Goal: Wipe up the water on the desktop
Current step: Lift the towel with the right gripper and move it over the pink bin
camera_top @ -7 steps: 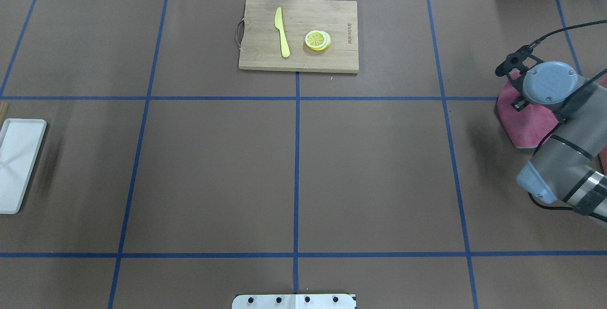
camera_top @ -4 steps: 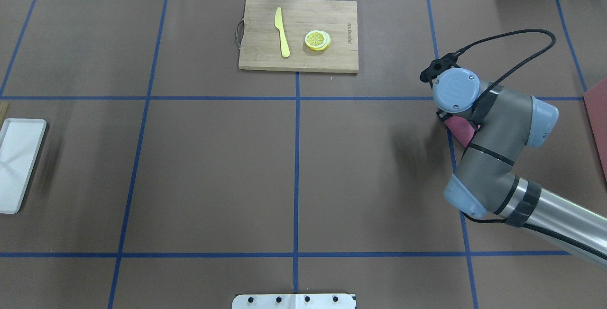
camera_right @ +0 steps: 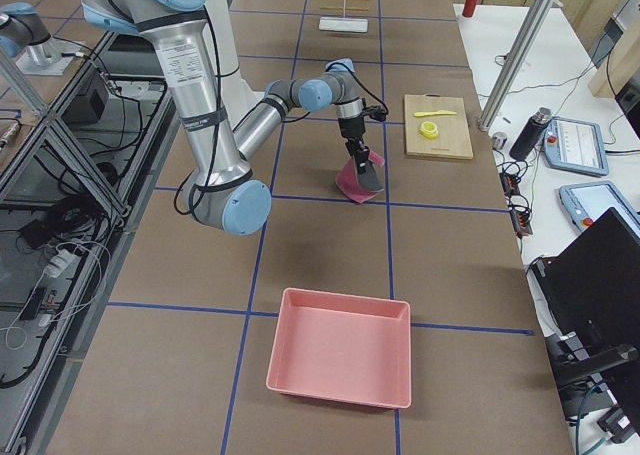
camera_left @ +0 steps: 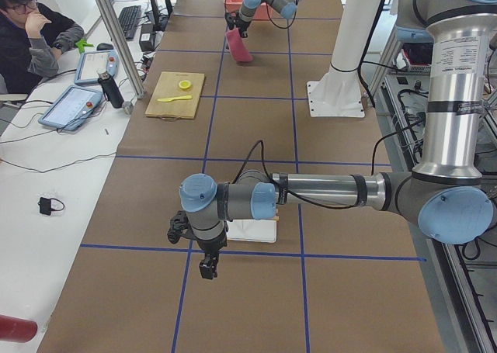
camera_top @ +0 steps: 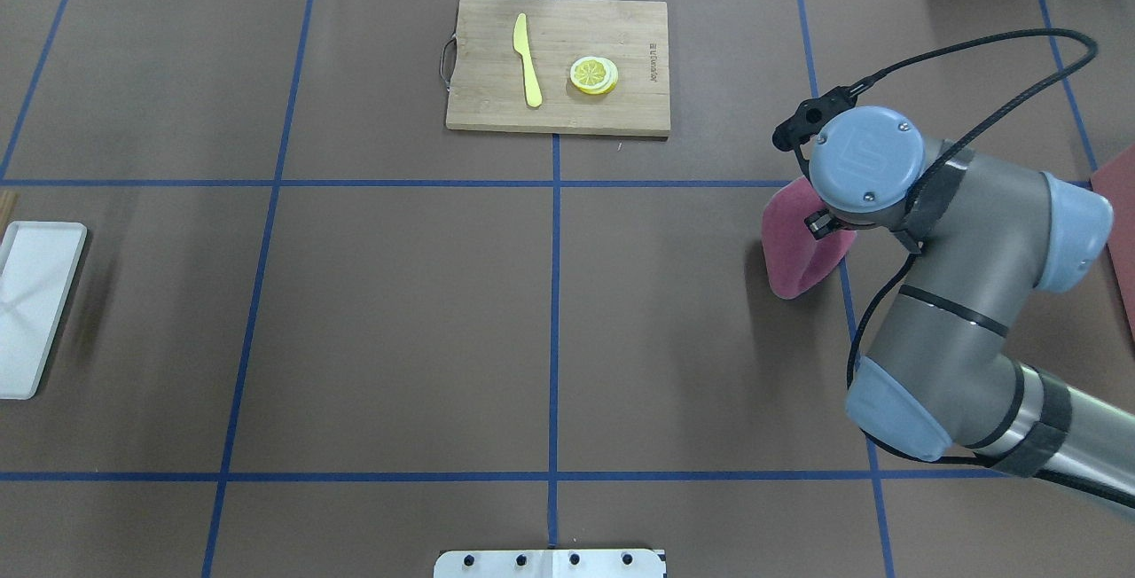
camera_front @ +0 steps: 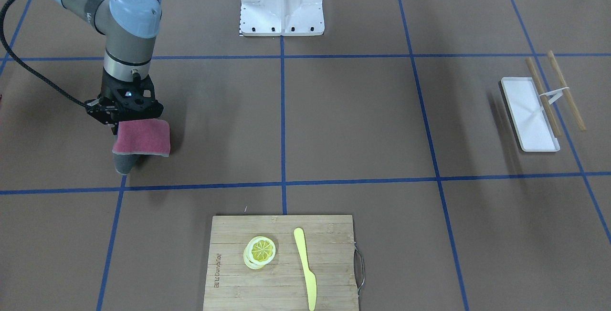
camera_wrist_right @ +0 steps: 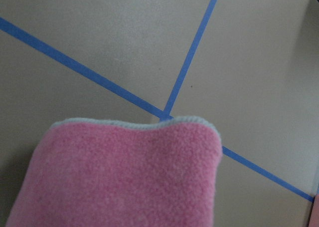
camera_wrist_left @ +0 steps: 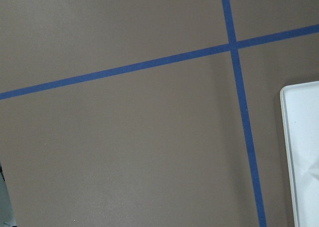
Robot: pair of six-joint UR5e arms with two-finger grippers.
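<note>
Reaches the right arm (camera_top: 940, 294) out to the robot's right of the cutting board (camera_top: 559, 64) and nearer the base, elbow bent, wrist turned down at a slant. Pinches a pink cloth (camera_front: 142, 138) by its upper edge in the right hand (camera_front: 123, 121). Stretches the left arm (camera_left: 326, 190) out low, well apart from the cutting board on its other side, left hand (camera_left: 207, 269) pointing down over the surface (camera_top: 399, 321); fingers too small to judge.

Worktop (camera_top: 399, 312): matte brown, thin blue tape lines in a grid of big rectangles
Cloth (camera_front: 142, 138): pink fleece, pale grey edging, grey underside
Cutting board (camera_top: 621, 113): pale bamboo, striped grain
Knife (camera_top: 528, 64): yellow
Lemon slice (camera_top: 593, 74): yellow, whitish rim
Tray (camera_top: 35, 312): white
Bin (camera_right: 340, 347): salmon pink
Right arm (camera_top: 966, 223): grey, light blue joint caps
</note>
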